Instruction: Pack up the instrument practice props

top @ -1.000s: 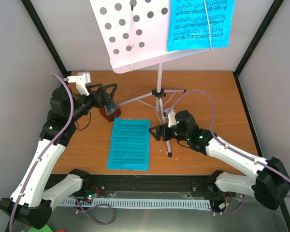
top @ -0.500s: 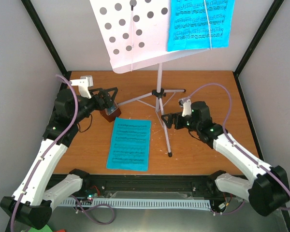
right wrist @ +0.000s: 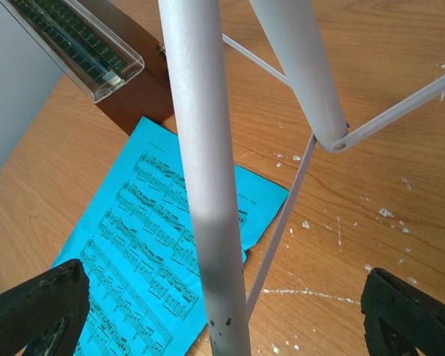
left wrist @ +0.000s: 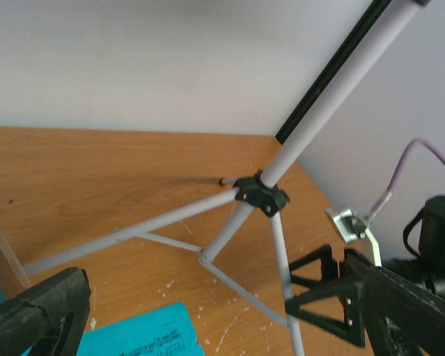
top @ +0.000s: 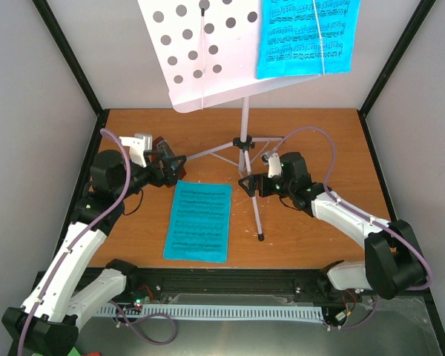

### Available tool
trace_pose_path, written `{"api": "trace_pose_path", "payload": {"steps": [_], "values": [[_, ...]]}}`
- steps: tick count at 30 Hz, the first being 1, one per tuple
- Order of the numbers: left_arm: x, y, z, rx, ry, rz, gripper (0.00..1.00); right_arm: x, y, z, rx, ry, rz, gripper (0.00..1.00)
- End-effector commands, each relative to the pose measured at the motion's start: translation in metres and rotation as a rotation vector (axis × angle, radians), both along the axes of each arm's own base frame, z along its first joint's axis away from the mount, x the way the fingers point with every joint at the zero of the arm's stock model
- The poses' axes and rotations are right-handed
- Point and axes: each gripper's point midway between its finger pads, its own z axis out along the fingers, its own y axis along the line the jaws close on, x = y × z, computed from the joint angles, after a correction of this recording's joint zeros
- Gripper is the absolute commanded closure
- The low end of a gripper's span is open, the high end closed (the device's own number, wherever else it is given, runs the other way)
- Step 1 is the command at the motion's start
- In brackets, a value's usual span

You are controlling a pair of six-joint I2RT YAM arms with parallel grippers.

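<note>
- Two claws, both spread wide and, as far as I can see, gripping nothing. From above, the stand (top: 244,122) is planted mid-table. Its desk (top: 200,59) fills the top of the frame, with one sheet (top: 308,37) resting on it at upper right. A second sheet, the flat sheet (top: 199,221), lies on the table (top: 326,156) at centre.
- In the same view, the right claw (top: 250,185) straddles the stand's leg (top: 256,215) just right of centre. The left claw (top: 173,165) sits at centre left, held clear above the metronome (top: 161,143), which it mostly hides.
- From the left wrist, the hub (left wrist: 261,196) and the legs fill the middle of the frame. Bare table, thin braces, a corner of the flat sheet (left wrist: 144,337), a stand leg and the right claw show beyond the left fingers (left wrist: 37,311), in the gap between them. A clear edge at far left looks like the metronome's cover, but I cannot tell whether it is inside the jaws.
- From the right wrist, the leg (right wrist: 204,185) runs straight down the middle between the right fingers (right wrist: 37,311) and touches neither. The metronome (right wrist: 130,89) is at upper left, with the flat sheet (right wrist: 148,252) below it.
- The step looks like taking hold of the leg to fold or shift the stand. To do it well, keep the leg centred, close squarely and pull gently. The desk looks top-heavy and carries paper that could slide off. The free left claw could steady the stand higher up.
</note>
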Motion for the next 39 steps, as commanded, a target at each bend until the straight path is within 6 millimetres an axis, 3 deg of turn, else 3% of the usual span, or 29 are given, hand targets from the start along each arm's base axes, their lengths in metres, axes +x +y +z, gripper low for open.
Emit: {"api": "trace_pose_path", "payload": {"steps": [1, 5, 8, 12, 18, 25, 36, 39], "values": [[-0.011, -0.002, 0.016, -0.002, -0.093, -0.046, 0.01, 0.012, 0.008, 0.033, 0.053, -0.093, 0.019, 0.03], [-0.017, -0.003, 0.021, -0.011, -0.120, -0.064, 0.00, 0.017, 0.012, 0.047, 0.066, -0.125, 0.028, 0.03], [-0.020, -0.005, 0.020, -0.019, -0.119, -0.074, 0.00, 0.028, 0.011, 0.046, 0.029, -0.125, 0.008, 0.07], [-0.022, -0.006, 0.017, -0.031, -0.113, -0.081, 0.01, 0.039, 0.016, 0.043, 0.013, -0.138, 0.016, 0.19], [-0.021, -0.006, 0.019, -0.044, -0.115, -0.079, 0.01, 0.051, 0.023, 0.035, 0.011, -0.119, 0.013, 0.53], [-0.016, -0.004, 0.015, -0.037, -0.091, -0.060, 0.00, 0.053, -0.003, 0.036, -0.004, -0.140, -0.155, 0.96], [0.002, -0.006, 0.014, -0.036, -0.044, -0.032, 0.01, 0.052, -0.067, 0.041, -0.122, -0.176, -0.468, 0.97], [0.006, -0.006, 0.014, -0.042, -0.035, -0.026, 0.01, 0.050, -0.076, 0.041, -0.097, -0.165, -0.532, 0.97]]}}
